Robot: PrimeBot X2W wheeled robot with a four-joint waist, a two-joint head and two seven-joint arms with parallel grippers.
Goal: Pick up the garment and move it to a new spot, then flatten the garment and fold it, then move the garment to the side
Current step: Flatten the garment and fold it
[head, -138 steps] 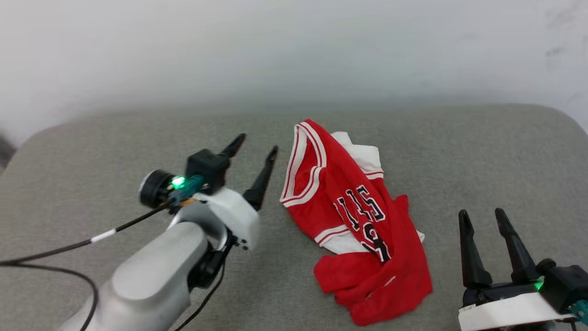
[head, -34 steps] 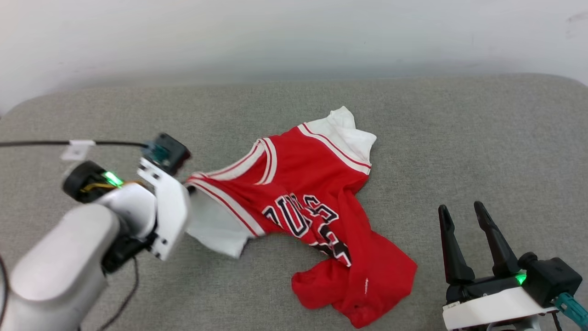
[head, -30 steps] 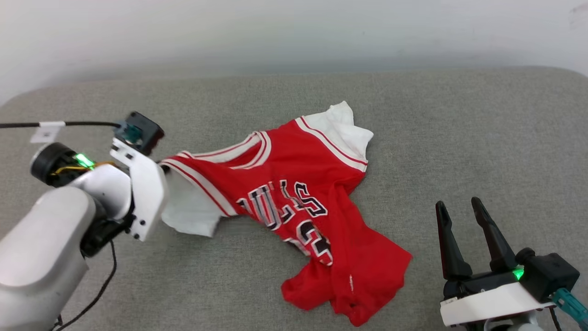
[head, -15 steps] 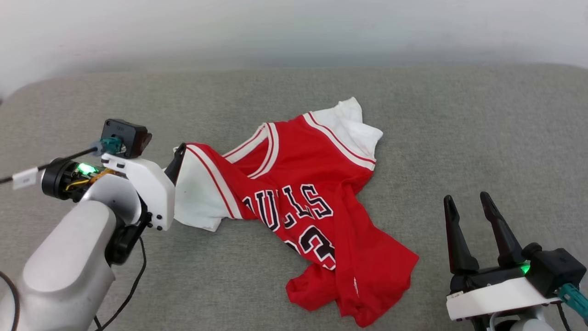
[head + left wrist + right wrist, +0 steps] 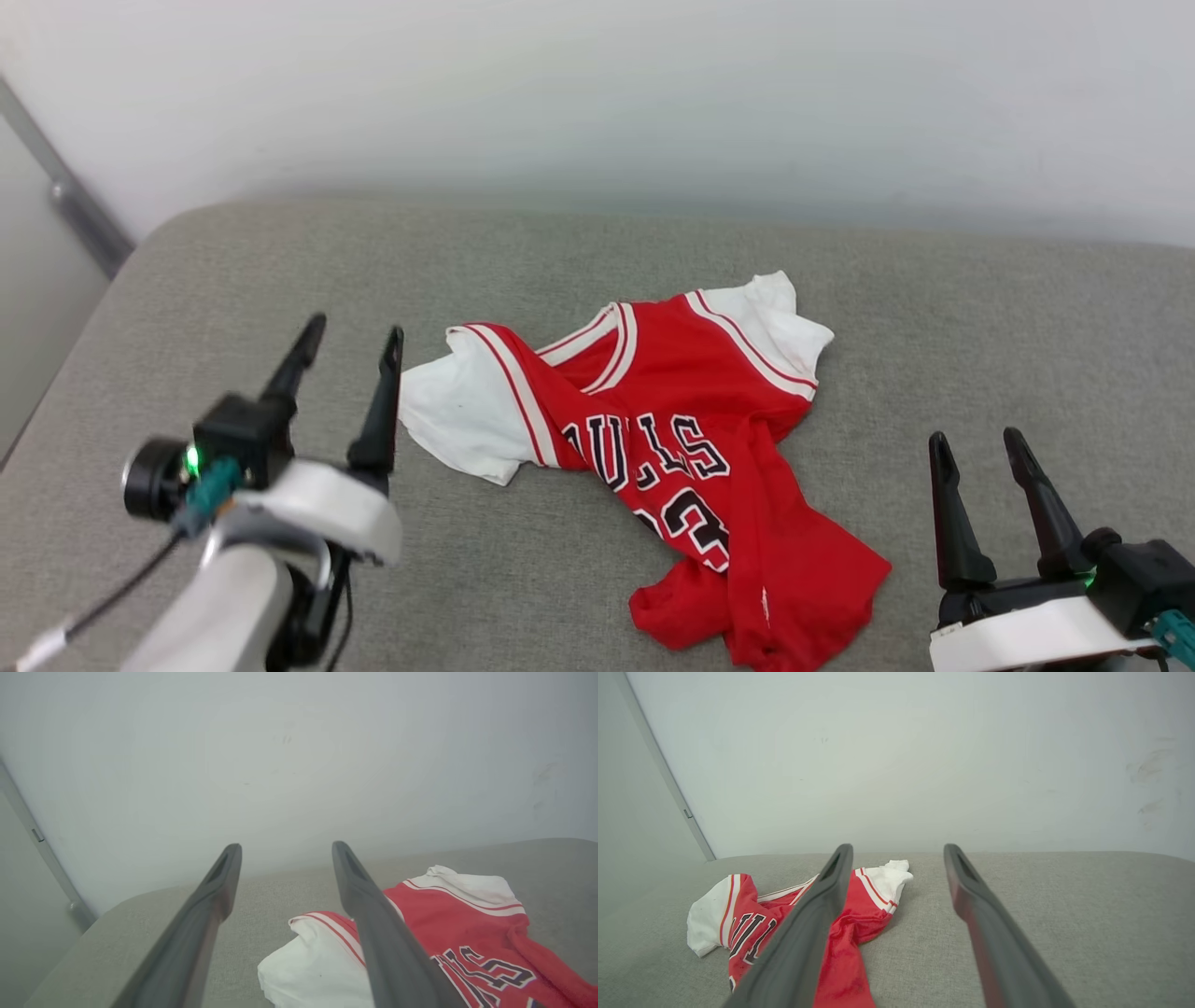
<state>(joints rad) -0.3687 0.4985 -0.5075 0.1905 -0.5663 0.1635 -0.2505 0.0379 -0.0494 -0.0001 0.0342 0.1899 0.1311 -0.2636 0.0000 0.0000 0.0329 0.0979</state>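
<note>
- Grey fabric covers the wide, cushion-like surface [image 5: 233, 280], which stands against a plain white wall [image 5: 597, 93]; a metal strip [image 5: 65, 187] runs down the wall at the far left.
- The garment [image 5: 691, 411] lies near the middle of the surface with the front side up, so the black letters and number can be read. Both white sleeves are spread outward, but the lower part [image 5: 756, 607] is twisted and bunched.
- The left gripper [image 5: 357, 327] has its fingers wide apart with nothing between them. It stands just beside the nearest sleeve [image 5: 457, 420] and does not touch it.
- The right gripper [image 5: 974, 437] is also spread and empty, near the bunched lower part but apart from it.
- The move to a new spot seems finished, and the flattening is the step now in hand.
- The next move probably calls for the right gripper to reach for the white sleeve on the right. The thin cloth may slide as a whole, so the shoulders may need holding.
- One second ago the left gripper was open at that sleeve; now it has drawn back.
- Some seconds earlier the garment was a narrower heap; now it lies wider. The head camera has also turned, so part of the shift belongs to the camera.
</note>
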